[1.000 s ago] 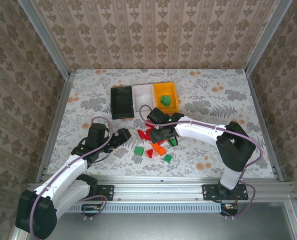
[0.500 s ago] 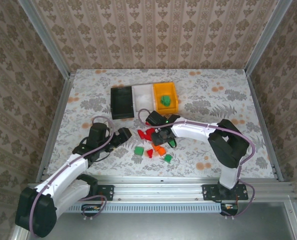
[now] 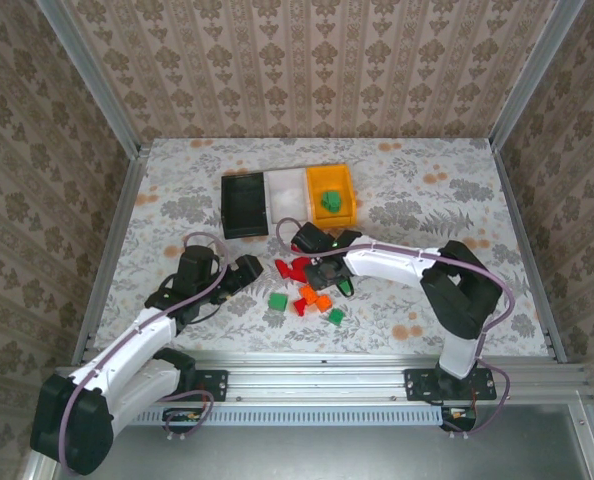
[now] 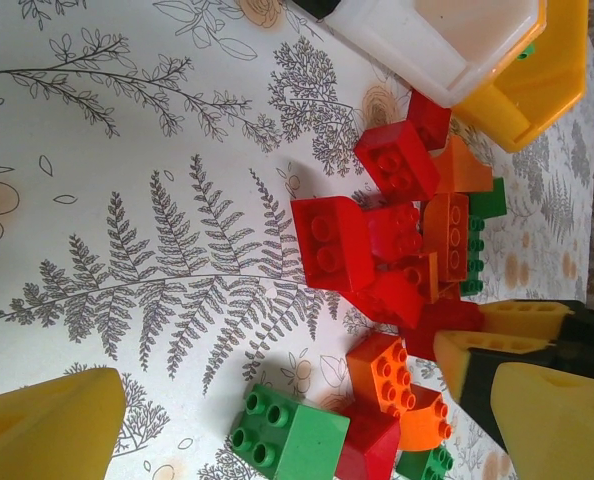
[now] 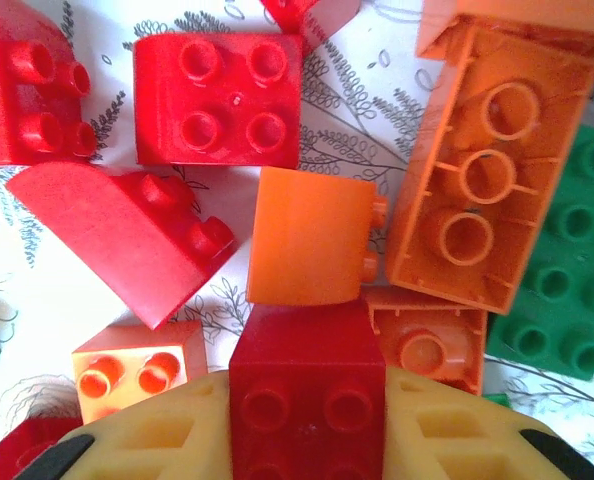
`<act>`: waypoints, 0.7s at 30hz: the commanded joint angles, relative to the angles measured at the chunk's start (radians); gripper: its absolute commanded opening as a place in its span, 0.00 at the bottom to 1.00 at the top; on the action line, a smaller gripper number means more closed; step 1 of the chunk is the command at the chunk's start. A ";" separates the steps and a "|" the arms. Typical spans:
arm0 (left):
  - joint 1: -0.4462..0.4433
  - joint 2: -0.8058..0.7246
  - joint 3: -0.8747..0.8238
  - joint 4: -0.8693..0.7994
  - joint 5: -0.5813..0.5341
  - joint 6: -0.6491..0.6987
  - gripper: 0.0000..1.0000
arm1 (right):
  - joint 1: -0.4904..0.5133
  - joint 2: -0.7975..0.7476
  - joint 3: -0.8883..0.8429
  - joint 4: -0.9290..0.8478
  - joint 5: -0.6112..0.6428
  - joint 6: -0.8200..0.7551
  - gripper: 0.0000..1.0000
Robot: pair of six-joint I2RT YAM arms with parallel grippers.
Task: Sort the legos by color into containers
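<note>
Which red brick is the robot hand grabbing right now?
The red brick at the bottom of the right wrist view, studs up, pinched between the yellow fingers of the right gripper. The other red bricks lie loose beyond it.

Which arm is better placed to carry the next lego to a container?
Right: the right gripper is shut on a red lego at the pile. The left gripper sits open beside it, holding nothing.

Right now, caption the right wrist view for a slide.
Right fingers shut on a red brick amid loose red, orange and green legos.
</note>
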 commanded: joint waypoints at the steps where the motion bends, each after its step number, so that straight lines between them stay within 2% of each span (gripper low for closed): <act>1: -0.005 -0.010 0.019 -0.020 -0.021 0.019 0.96 | 0.007 -0.085 0.015 -0.062 0.048 -0.004 0.33; 5: 0.003 -0.025 0.051 -0.077 -0.035 0.061 0.96 | 0.006 -0.136 0.062 -0.095 0.065 -0.022 0.33; 8: 0.047 -0.039 0.070 -0.114 -0.030 0.082 0.96 | 0.002 -0.131 0.131 -0.097 0.084 -0.050 0.33; 11: 0.115 -0.047 0.068 -0.128 0.005 0.083 0.96 | -0.020 -0.062 0.239 -0.081 0.080 -0.084 0.33; 14: 0.185 -0.047 0.056 -0.139 0.054 0.077 0.96 | -0.056 0.055 0.373 -0.053 0.070 -0.117 0.33; 16: 0.217 -0.049 0.040 -0.140 0.076 0.075 0.96 | -0.066 0.173 0.514 -0.083 0.122 -0.157 0.33; 21: 0.242 -0.063 0.022 -0.148 0.112 0.071 0.96 | -0.107 0.434 0.834 -0.156 0.167 -0.205 0.33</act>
